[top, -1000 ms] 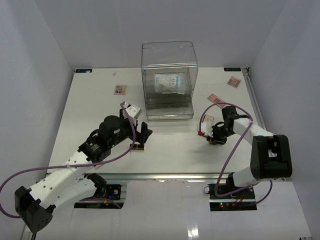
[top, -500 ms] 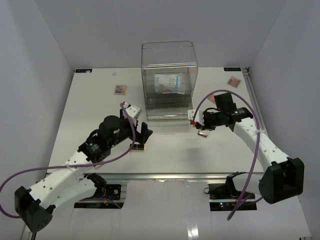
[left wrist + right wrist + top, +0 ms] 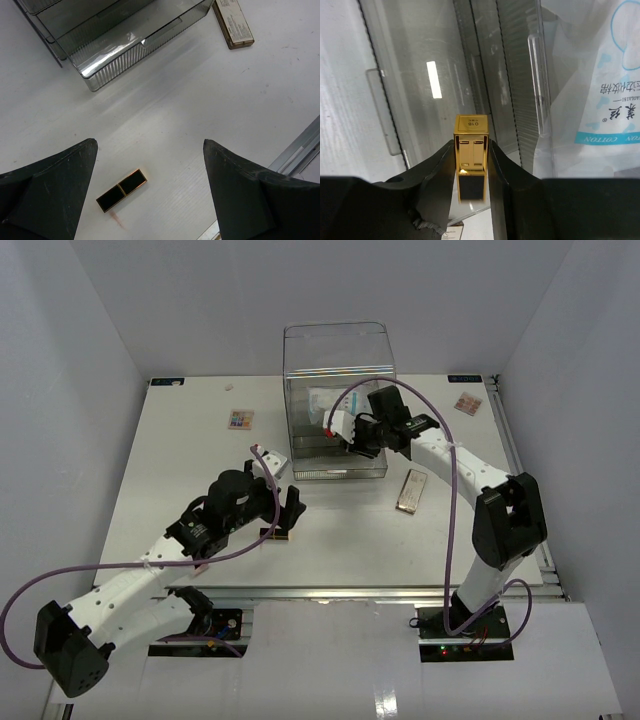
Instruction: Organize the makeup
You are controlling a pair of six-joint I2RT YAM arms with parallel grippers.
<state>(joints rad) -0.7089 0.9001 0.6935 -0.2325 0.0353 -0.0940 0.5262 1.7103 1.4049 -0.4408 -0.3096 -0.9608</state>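
Observation:
My right gripper point(image 3: 352, 436) point(image 3: 472, 156) is shut on a gold lipstick case point(image 3: 471, 145), held upright over the open drawer point(image 3: 338, 464) of the clear acrylic box point(image 3: 338, 360). A pale-blue sachet packet point(image 3: 612, 95) point(image 3: 325, 400) lies inside the box. My left gripper point(image 3: 281, 508) point(image 3: 150, 147) is open and empty, hovering over a black-and-gold lipstick tube point(image 3: 121, 189) point(image 3: 278, 536) that lies flat on the table. A brown-gold palette point(image 3: 411, 490) point(image 3: 233, 24) lies right of the drawer. A multicolour palette point(image 3: 240, 420) and a pink palette point(image 3: 468, 403) lie further back.
The ribbed front of the open drawer point(image 3: 135, 47) juts toward the left arm. A purple cable point(image 3: 455, 490) loops above the right arm. A metal rail point(image 3: 400, 592) marks the table's near edge. White walls close in the sides.

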